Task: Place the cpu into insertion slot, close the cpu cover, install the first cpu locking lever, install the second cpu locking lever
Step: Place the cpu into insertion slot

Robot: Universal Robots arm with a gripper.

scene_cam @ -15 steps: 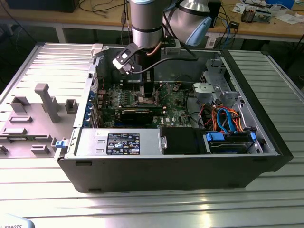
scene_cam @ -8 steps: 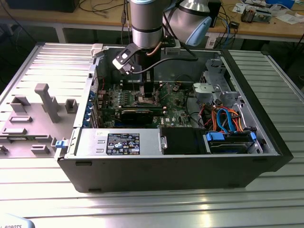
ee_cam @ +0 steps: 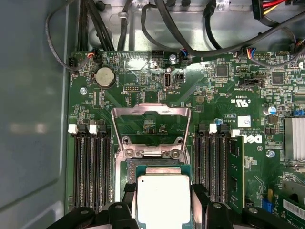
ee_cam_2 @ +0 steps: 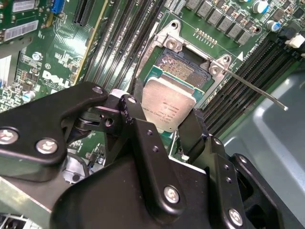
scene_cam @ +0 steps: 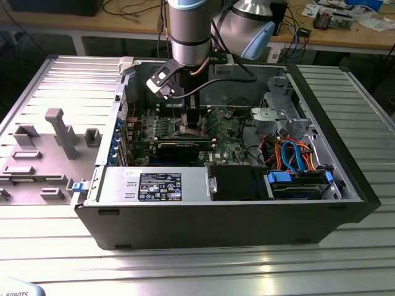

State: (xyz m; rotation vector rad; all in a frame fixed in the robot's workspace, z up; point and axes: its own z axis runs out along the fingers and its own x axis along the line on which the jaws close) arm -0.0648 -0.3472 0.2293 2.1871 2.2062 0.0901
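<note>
The slatted metal table (scene_cam: 55, 265) carried a black computer case (scene_cam: 216, 225) lying on its side with the panel off, so its whole upper side stood open. The arm (scene_cam: 191, 31) reached straight down into the middle of it, with free space around the wrist out to the case walls.

Down at the green motherboard (scene_cam: 233, 140) the room was tight. Banks of long black memory slots (ee_cam: 88, 171) ran close along two opposite sides of the insertion slot (ee_cam_2: 183, 67). A bare grey case wall (ee_cam: 33, 119) stood beyond one bank.

The cpu cover (ee_cam: 150, 110), a thin silvery frame with a square window, lay swung back off the slot and left it uncovered. The slot showed a dark, finely dotted centre inside a silvery rim.

The gripper (ee_cam_2: 164, 110) was clamped on the cpu (ee_cam: 163, 199), its black fingers (ee_cam_2: 143, 136) pressing two opposite edges. The cpu hung about over the middle of the slot; whether it touched could not be told. It was slightly oblong, with its long axis along the memory slots. Its matt silvery top faced up, edged in green, and its sides ran parallel with the slot's rim and the memory slots.

A thin wire locking lever (ee_cam_2: 257, 89) stuck out, unlatched, over the memory slots.
</note>
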